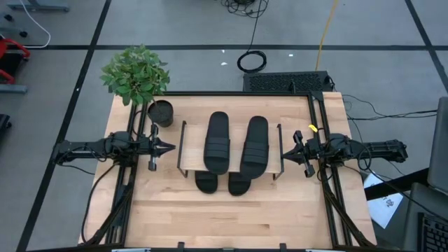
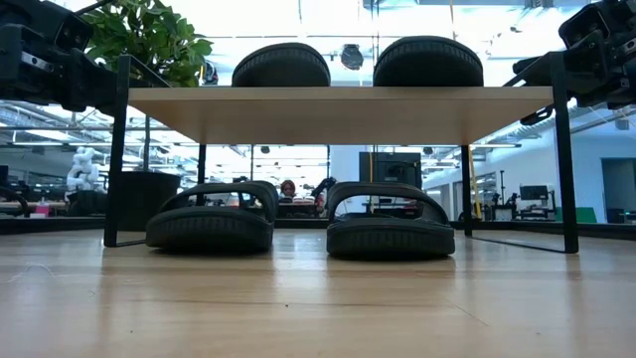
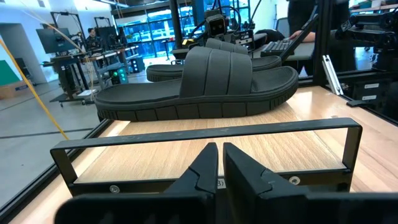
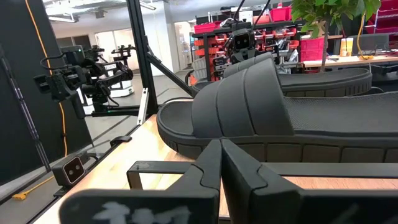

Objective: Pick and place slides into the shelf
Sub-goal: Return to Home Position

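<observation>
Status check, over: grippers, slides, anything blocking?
Left gripper shut, empty, beside shelf. Right gripper shut, empty, opposite side. Two slides on top, two underneath. Plant pot near left gripper, not touching.

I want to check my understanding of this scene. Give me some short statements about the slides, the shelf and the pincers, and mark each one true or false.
1. Two slides lie on top of the shelf. True.
2. Nothing lies under the shelf. False: two more slides sit there, side by side.
3. The left pincer grips a slide. False: it is shut and empty, beside the shelf.
4. The right pincer is shut. True.
5. A potted plant stands on the table. True.
</observation>
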